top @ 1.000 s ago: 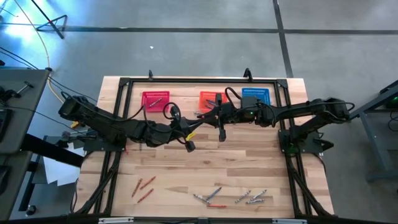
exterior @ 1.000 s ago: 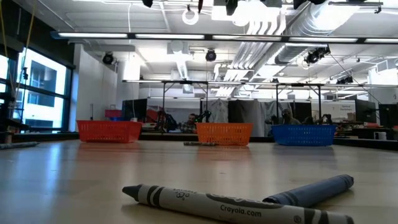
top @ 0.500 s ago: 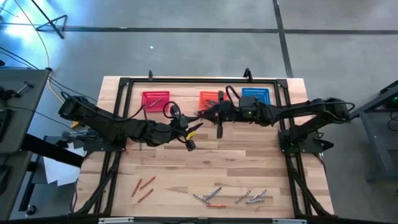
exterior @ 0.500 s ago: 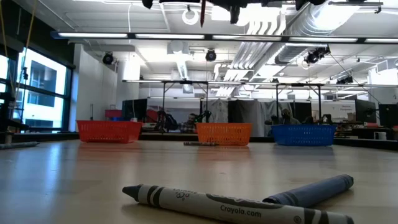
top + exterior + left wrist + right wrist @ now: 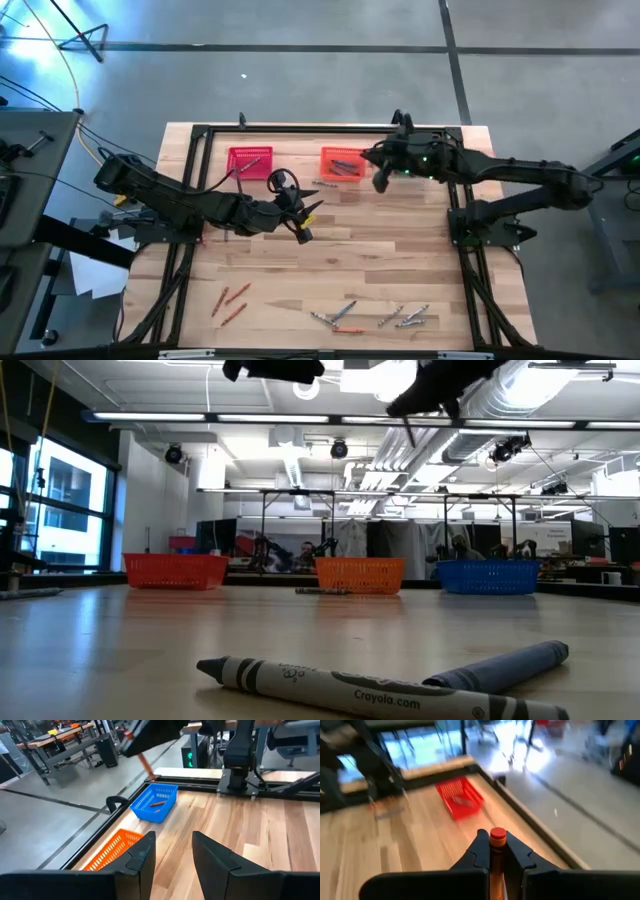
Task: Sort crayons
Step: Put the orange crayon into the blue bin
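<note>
Three baskets stand in a row along the table's far edge. One crayon lies on the table just before the middle basket. Near the front edge, one cluster lies to the left and a larger cluster right of centre, well apart from the baskets.

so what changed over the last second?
A handover happened. The left gripper opened and let go of the orange crayon. The right gripper, shut on that crayon, carried it away from the left arm toward the blue basket. The left arm barely moved. The baskets and the loose crayons along the table's near edge stayed put.
</note>
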